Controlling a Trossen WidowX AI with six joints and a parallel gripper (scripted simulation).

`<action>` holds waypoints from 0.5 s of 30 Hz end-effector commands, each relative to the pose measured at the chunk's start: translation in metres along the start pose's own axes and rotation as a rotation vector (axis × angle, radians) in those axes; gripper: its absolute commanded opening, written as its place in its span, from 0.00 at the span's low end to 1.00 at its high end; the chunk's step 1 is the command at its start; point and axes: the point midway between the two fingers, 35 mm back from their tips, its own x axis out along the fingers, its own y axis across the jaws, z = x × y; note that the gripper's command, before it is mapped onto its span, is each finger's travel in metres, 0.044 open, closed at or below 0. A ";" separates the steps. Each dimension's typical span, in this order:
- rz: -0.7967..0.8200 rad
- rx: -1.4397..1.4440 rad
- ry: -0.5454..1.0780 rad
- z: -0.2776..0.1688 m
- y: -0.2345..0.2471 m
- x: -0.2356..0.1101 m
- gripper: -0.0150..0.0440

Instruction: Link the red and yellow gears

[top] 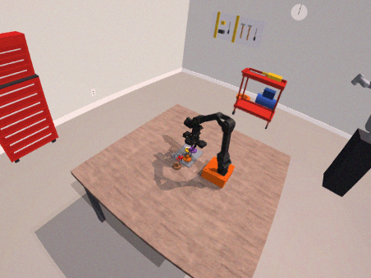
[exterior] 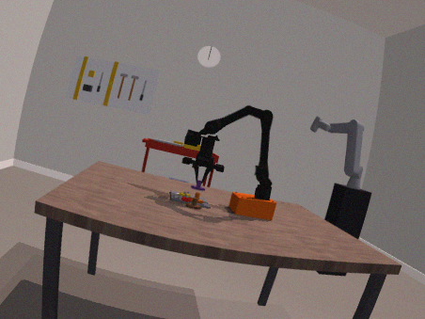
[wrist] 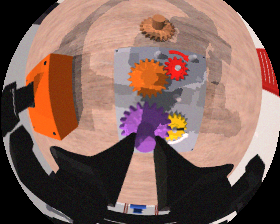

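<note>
Your broad wooden worktop (top: pixel 135 178) (exterior: pixel 155 218) stands near a grey wall, and on it your black six-joint arm (top: pixel 226 145) (exterior: pixel 266 152) rises from an orange base (top: pixel 211 178) (exterior: pixel 240 206) (wrist: pixel 52 95) and arches over the grey board (top: pixel 194 161) (wrist: pixel 122 57). The board lies flat beside that base. Your claw (top: pixel 194 146) (exterior: pixel 200 181) (wrist: pixel 145 137), narrowly parted, grips the knob of a purple gear (top: pixel 193 150) (exterior: pixel 198 187) (wrist: pixel 131 122), which you hold raised above the board, just beside the yellow gear (top: pixel 187 149) (wrist: pixel 176 126) as your wrist view shows it. An orange gear (top: pixel 187 158) (wrist: pixel 148 77) sits on the board, next to the red gear (top: pixel 180 157) (wrist: pixel 176 68); you cannot tell from here whether their teeth fully mesh. A brown gear (top: pixel 176 166) (exterior: pixel 193 206) (wrist: pixel 157 29) stands loose on your worktop, just off the board's edge near the red gear. Also in your wrist view are the curved arrows, a red one (wrist: pixel 179 54) by the red gear and a white one (wrist: pixel 180 139) by the yellow gear.
</note>
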 end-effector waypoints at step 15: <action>-0.007 -0.206 -0.003 0.001 0.000 0.008 0.25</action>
